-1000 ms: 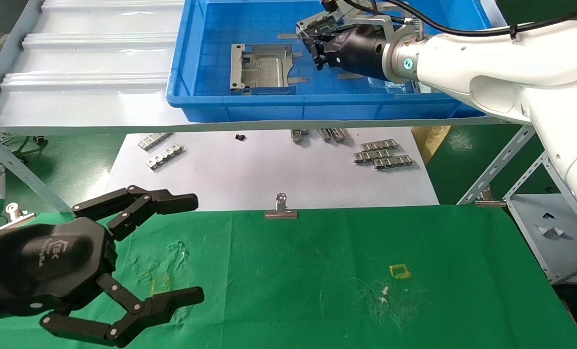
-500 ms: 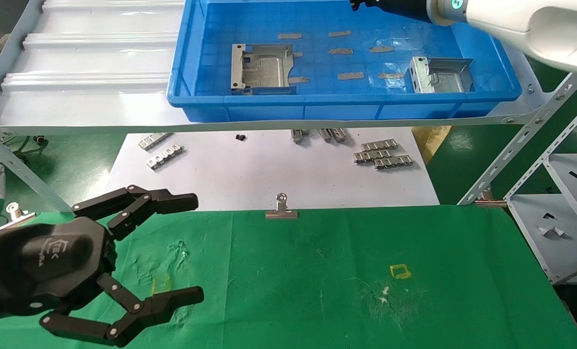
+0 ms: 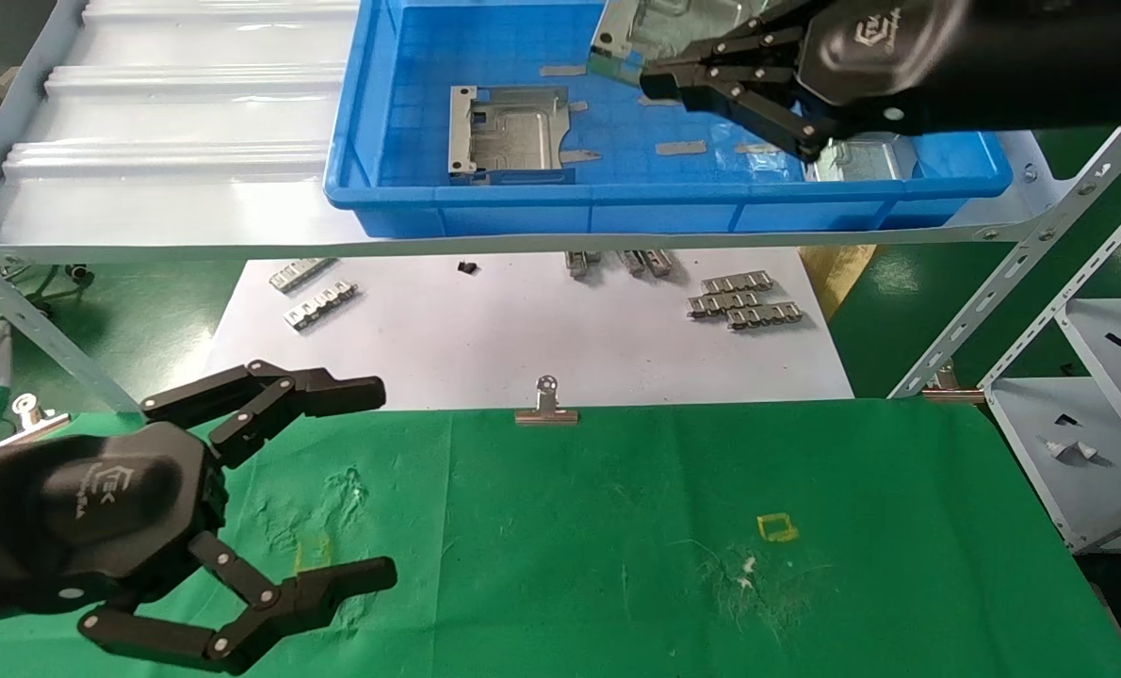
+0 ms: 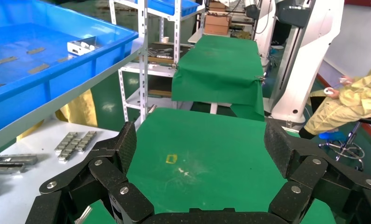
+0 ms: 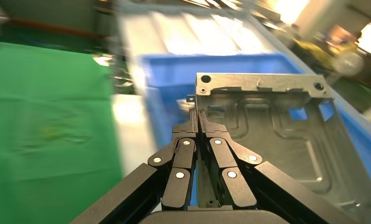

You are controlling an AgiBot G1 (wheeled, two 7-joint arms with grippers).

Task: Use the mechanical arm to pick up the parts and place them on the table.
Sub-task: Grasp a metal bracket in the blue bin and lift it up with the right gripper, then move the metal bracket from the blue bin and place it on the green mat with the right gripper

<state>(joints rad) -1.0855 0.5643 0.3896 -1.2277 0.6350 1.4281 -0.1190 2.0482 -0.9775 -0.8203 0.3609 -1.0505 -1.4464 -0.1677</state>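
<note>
currently my right gripper [image 5: 198, 122] pinched one part [image 5: 272, 135] by its thin edge over the bin [image 3: 485, 202]; the plate could pivot and drop short of the table [image 3: 617, 527]. left gripper [image 3: 372, 480] hung wide, idle.

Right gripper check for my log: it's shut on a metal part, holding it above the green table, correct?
Not quite. The right gripper is shut on a part, but the head view shows it above the blue bin, not the green table.
</note>
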